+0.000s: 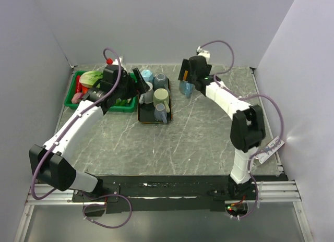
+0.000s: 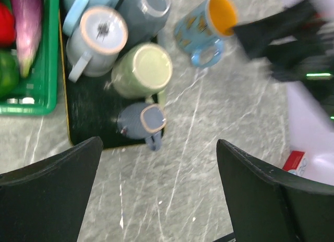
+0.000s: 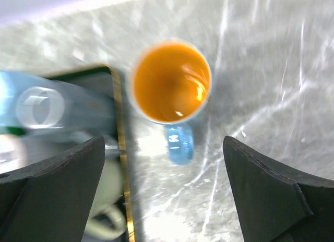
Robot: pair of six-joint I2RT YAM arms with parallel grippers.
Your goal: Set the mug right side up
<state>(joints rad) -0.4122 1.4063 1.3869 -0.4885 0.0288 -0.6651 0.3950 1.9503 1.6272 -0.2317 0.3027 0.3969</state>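
The mug (image 3: 169, 80) is light blue with an orange inside and stands right side up on the marble table, mouth up and handle toward the camera. It also shows in the top view (image 1: 185, 88) and in the left wrist view (image 2: 203, 25), just right of the black tray (image 2: 88, 122). My right gripper (image 3: 164, 190) is open and empty, hovering over the mug and not touching it (image 1: 187, 77). My left gripper (image 2: 159, 190) is open and empty above the table by the tray's near corner (image 1: 141, 84).
The black tray (image 1: 147, 117) with a gold rim (image 3: 119, 122) holds several mugs, most upside down: white (image 2: 96, 36), pale green (image 2: 142, 70), grey (image 2: 141, 122). A green basket (image 1: 125, 107) of vegetables stands left of it. Grey walls enclose the table.
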